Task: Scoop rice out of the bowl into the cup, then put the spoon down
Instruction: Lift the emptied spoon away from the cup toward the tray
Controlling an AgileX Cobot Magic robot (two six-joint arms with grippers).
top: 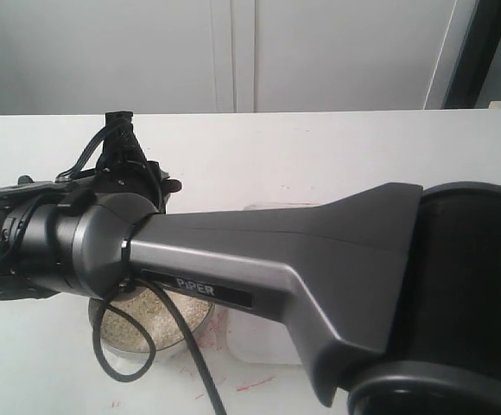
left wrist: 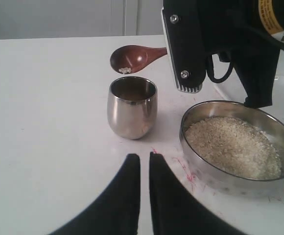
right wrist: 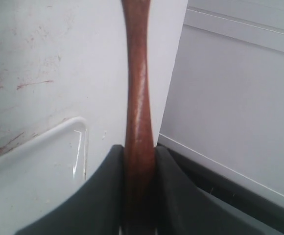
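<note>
Wooden spoon point(left wrist: 132, 58) handle sits clamped between my right fingers point(right wrist: 103, 196), parted only by its width. Scoop hangs tilted close above the cup point(left wrist: 132, 107), a few rice point(left wrist: 125, 70) grains at its lip. Best: centre lip over the mouth, roll slowly. Note: left gripper point(left wrist: 144, 196) nearly closed, empty.

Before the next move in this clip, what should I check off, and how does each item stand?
1. Grip on the spoon: the right gripper clamps its handle: ok.
2. Scoop load: only a few grains of rice lie in it: not ok for a worthwhile pour.
3. Scoop lined up over the cup: it hangs near the mouth, but the angle hides the alignment: cannot tell.
4. Cup upright and apart from the bowl: ok.
5. Supply in the bowl: well filled with rice: ok.
6. The left gripper is empty and short of the cup: ok.
</note>
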